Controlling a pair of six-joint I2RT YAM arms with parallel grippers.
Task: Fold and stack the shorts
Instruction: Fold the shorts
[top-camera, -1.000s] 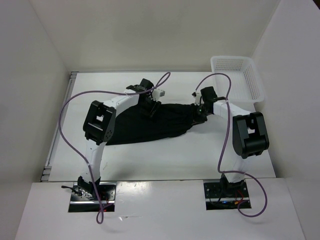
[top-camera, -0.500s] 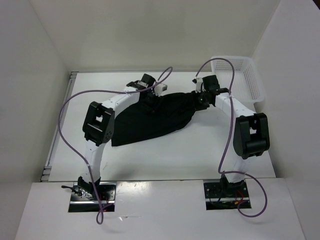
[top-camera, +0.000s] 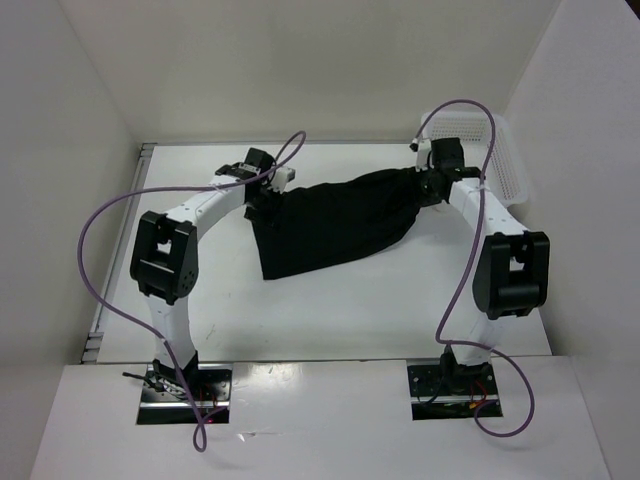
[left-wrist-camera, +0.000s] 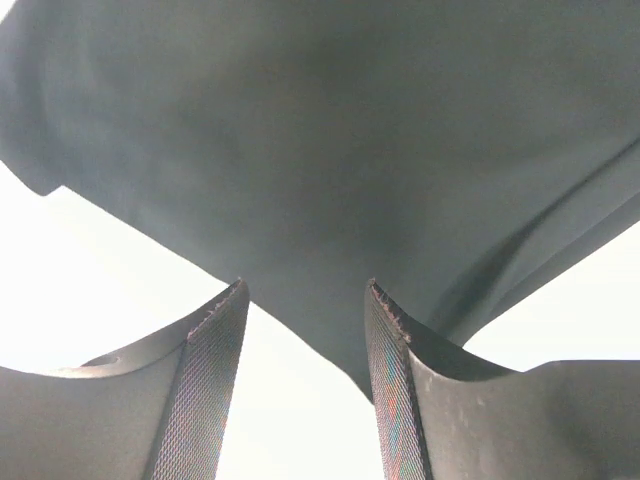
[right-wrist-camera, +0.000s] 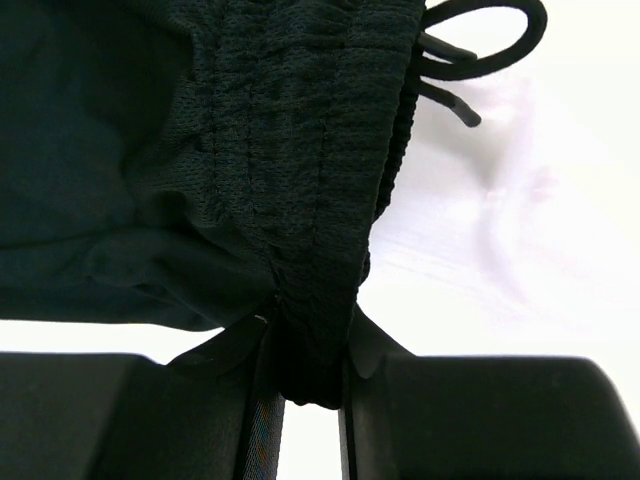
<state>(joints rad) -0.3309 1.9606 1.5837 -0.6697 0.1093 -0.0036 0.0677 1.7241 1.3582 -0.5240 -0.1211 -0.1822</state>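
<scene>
The black shorts (top-camera: 335, 222) lie stretched across the back of the white table, sagging toward the front. My right gripper (top-camera: 431, 187) is shut on the gathered waistband (right-wrist-camera: 300, 250) at the shorts' right end. The drawstring (right-wrist-camera: 480, 40) loops out past the waistband. My left gripper (top-camera: 262, 196) is at the shorts' left end. In the left wrist view its jaws (left-wrist-camera: 305, 290) stand open. The cloth (left-wrist-camera: 330, 150) hangs just beyond the fingertips, with one corner dipping between them near the right finger (left-wrist-camera: 392, 380).
A white mesh basket (top-camera: 500, 150) stands at the back right corner, partly hidden behind my right arm. White walls close in the left, back and right. Purple cables arc over both arms.
My right gripper has pulled the shorts to the right and toward the back. My left arm has swung left, and the shorts now sit further right on the table.
</scene>
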